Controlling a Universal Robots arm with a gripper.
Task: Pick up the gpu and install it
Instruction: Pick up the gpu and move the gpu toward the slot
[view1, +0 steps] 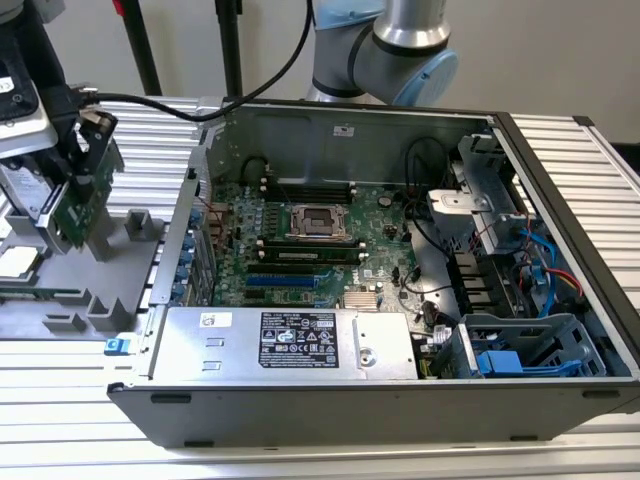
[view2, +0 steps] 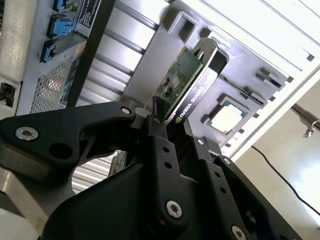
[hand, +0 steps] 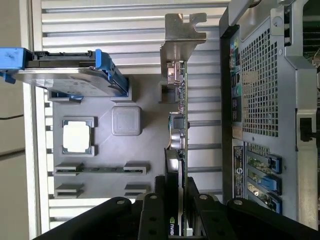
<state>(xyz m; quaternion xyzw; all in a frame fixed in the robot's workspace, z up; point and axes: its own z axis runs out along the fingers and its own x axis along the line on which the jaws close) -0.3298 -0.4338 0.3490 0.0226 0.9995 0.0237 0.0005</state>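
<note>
Setting: ribbed metal surface (view1: 590, 170), pale wall (view1: 540, 50).
Fingers (view2: 162, 150): pinching gpu (hand: 183, 125).
Nearby: grey tray (hand: 100, 150) below; open case (view1: 330, 400) alongside.

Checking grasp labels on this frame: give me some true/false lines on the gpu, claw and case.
1. The claw is shut on the gpu. True.
2. The case lies open with the motherboard exposed. True.
3. The gpu is seated in the motherboard. False: it is outside the case, at the gray tray.
4. The tray's square pocket is empty. False: a processor chip lies in it.
</note>
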